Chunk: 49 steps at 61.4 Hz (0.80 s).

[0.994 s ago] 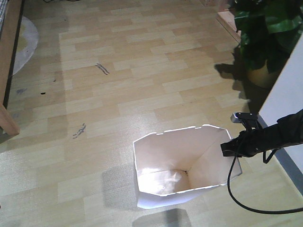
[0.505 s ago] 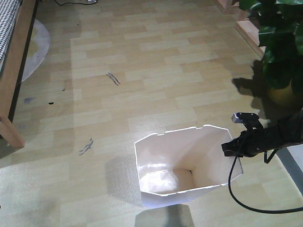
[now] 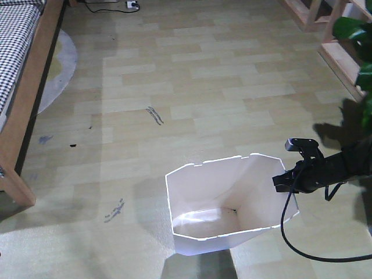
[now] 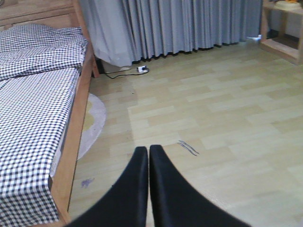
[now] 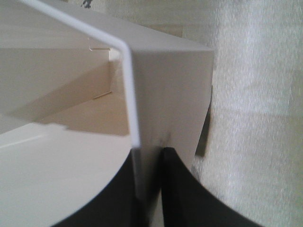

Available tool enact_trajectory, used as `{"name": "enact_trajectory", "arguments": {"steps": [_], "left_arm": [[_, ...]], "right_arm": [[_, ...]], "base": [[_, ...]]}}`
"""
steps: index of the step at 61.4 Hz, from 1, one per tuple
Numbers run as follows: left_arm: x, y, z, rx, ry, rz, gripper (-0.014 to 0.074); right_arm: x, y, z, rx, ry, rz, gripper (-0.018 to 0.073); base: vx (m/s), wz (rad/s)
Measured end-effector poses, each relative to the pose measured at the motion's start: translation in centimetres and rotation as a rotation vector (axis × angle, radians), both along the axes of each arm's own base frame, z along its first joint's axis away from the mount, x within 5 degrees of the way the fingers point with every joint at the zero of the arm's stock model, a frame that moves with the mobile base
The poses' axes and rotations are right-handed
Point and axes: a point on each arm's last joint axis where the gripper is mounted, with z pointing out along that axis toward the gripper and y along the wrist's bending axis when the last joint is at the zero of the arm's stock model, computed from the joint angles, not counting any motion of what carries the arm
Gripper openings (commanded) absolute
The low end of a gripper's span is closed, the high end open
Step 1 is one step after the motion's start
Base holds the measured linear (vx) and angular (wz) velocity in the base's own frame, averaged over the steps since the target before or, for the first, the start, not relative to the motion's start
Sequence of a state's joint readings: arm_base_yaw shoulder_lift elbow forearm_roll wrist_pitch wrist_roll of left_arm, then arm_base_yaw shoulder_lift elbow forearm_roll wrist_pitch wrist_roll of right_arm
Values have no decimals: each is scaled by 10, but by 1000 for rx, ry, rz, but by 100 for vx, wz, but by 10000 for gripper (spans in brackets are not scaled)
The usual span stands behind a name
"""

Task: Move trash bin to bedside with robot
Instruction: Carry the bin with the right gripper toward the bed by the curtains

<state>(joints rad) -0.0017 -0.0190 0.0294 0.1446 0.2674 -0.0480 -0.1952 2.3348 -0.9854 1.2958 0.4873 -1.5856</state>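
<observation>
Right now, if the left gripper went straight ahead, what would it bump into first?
Probably just the bare floor. The left gripper points along open boards beside the bed, toward the grey curtain far off; depth is hard to judge.

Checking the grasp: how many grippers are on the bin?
1. The right gripper clamps the trash bin at its right rim; the left gripper is shut, empty, off the bin.

The trash bin is coloured white outside, cream within. The right gripper at its rim is black. Left of the bin, the bedding is patterned in black-and-white checks and edged by a light brown bed rail. The floor around the bin is laid in pale wood-grain planks.
</observation>
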Motion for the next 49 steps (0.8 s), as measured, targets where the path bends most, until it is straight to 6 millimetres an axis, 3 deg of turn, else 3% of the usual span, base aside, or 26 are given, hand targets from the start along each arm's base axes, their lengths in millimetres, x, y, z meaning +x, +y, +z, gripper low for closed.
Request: {"name": "enact_trajectory", "arguments": {"steps": [49], "left_arm": [[0, 0, 0, 0, 0, 0, -6]], "right_arm": [[0, 1, 1, 15, 1, 4, -7]], "base": [[41, 16]]}}
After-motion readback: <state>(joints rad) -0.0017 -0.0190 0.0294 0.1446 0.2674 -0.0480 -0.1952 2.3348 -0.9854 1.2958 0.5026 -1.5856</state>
